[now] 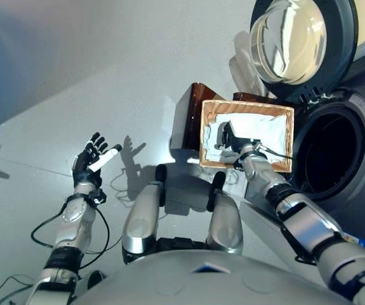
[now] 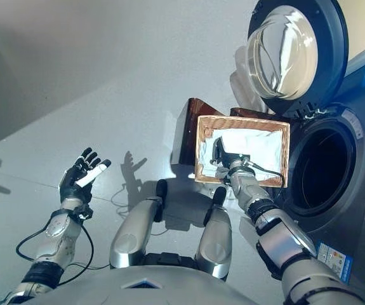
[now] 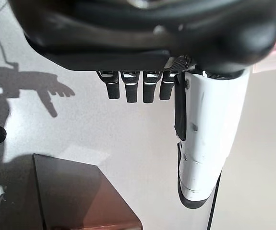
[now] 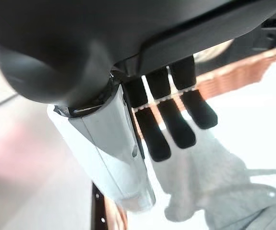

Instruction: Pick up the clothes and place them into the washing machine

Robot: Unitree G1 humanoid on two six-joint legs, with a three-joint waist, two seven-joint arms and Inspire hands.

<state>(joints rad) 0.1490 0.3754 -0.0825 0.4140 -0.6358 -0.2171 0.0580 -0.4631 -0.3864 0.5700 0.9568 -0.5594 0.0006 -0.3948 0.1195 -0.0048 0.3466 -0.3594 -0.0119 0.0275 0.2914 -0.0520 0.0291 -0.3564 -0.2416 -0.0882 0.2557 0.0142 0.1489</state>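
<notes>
Grey floor [image 1: 106, 76]; one washing machine [image 1: 360, 159], one basket [image 1: 248, 109], white clothes [image 1: 265, 130]; left hand [image 1: 92, 160] [image 1: 228, 141] fingers straight, right hand fingers bent.

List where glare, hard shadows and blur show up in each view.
Left eye view: glare on the washing machine's round glass door; the open left hand casts a crisp shadow on the grey floor.
Left wrist view: a sharp hand shadow on the floor.
Right wrist view: the right hand is blurred, the pale grey clothes washed out in the wicker basket.
</notes>
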